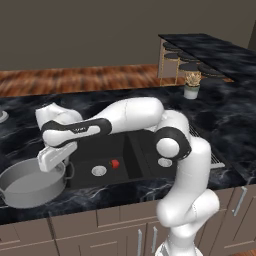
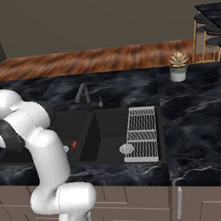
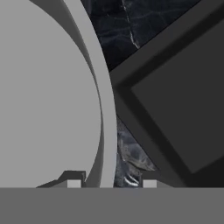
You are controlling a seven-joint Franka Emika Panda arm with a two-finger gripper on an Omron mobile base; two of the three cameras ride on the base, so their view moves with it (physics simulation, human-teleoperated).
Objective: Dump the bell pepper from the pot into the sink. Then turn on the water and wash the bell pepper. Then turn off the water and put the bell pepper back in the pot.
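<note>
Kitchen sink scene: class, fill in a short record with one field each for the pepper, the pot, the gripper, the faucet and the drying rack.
bell pepper: lies in the left basin of the sink, beside the drain
pot: upright on the counter left of the sink, nothing visible inside
gripper: at the pot's right rim, one finger inside the wall and one outside, not yet closed on it
faucet: behind the sink, no water running
drying rack: lies over the right side of the right basin

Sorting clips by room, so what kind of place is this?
A rendered home kitchen, most likely: a black double sink with faucet in a dark marble counter, cabinets below.
</note>
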